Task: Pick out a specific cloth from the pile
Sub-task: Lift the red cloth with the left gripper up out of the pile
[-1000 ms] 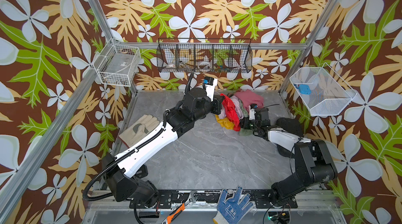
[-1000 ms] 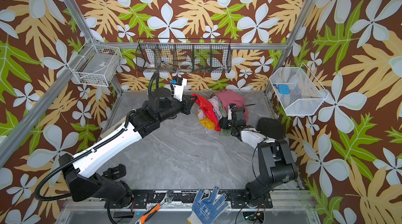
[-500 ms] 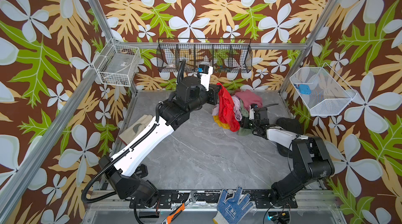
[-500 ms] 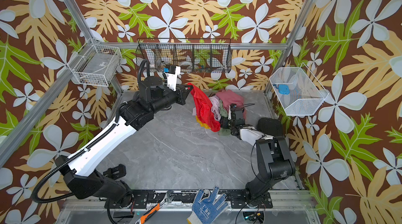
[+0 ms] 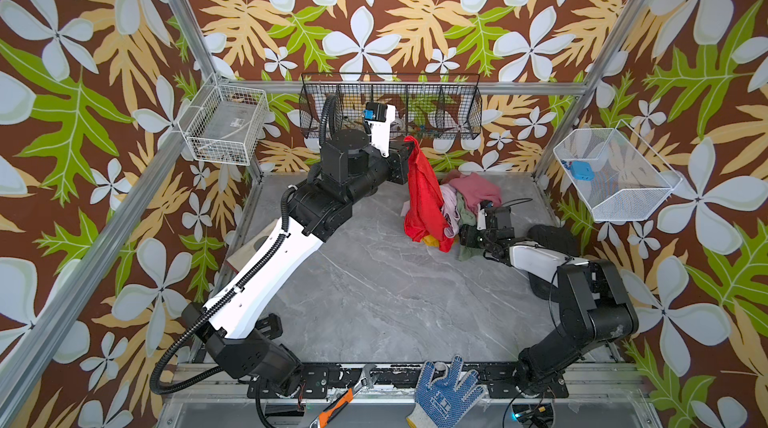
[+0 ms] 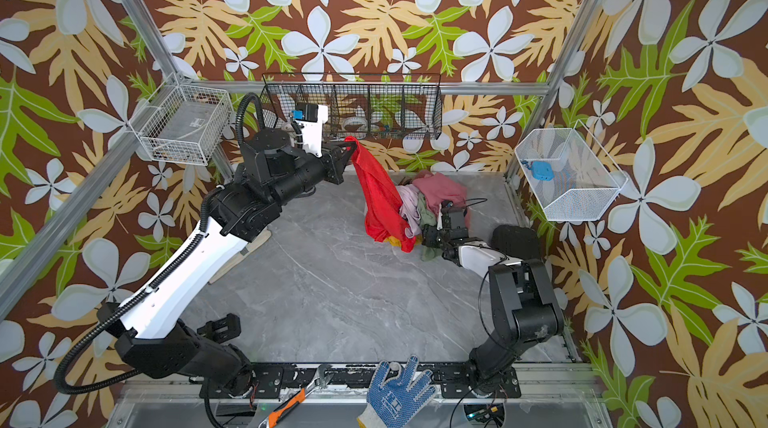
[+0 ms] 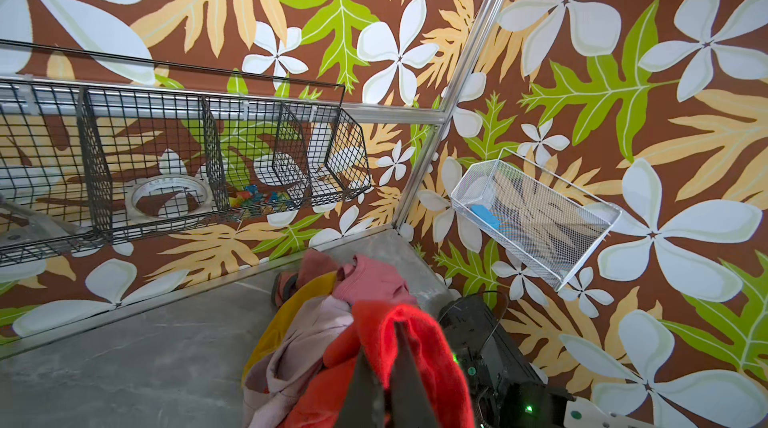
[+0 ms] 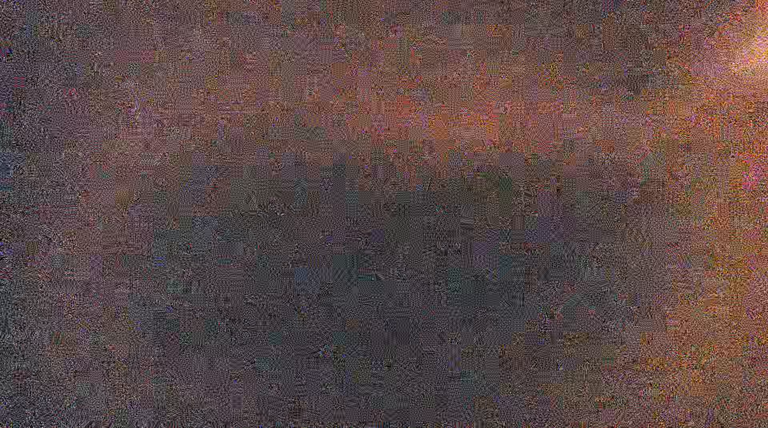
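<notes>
Left gripper (image 5: 409, 150) raised above the desk (image 5: 374, 293), fingers (image 7: 399, 376) pressed together on the top corner of the red cloth (image 5: 424, 197); cloth hanging long axis vertical, straight down from the pinch, lower end draped against the pile (image 5: 469, 201) and near the desk, probably not yet free. Right gripper (image 5: 478, 234) low, buried at the pile's near side, far closer to the heap; fingers hidden in fabric, spread or pinching impossible to tell
</notes>
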You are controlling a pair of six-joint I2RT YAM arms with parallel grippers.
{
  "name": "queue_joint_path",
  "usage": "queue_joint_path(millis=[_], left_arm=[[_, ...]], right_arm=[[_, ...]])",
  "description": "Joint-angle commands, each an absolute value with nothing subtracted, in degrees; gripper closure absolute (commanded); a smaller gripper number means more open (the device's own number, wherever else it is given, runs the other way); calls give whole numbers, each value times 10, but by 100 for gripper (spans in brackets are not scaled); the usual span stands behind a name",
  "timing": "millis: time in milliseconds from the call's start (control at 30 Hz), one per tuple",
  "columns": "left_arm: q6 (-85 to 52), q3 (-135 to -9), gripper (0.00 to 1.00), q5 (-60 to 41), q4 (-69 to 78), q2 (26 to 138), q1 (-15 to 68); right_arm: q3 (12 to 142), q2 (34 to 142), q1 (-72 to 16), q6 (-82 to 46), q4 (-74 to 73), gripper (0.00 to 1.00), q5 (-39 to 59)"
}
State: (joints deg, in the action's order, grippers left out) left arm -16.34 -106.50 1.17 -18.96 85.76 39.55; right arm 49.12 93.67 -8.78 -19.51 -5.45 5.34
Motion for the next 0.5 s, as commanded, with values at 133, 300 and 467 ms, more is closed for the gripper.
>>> queue_joint_path(millis=[133, 300, 467], left_arm=[[-134, -1082, 100, 77, -169, 827, 395], [-133, -1083, 100, 96, -175, 814, 395], [-119, -1083, 100, 127, -183, 801, 395]], right_arm=[[495, 940, -87, -199, -50, 30, 37], [496, 944, -87, -202, -51, 30, 39], [497, 946, -88, -201, -50, 30, 40]])
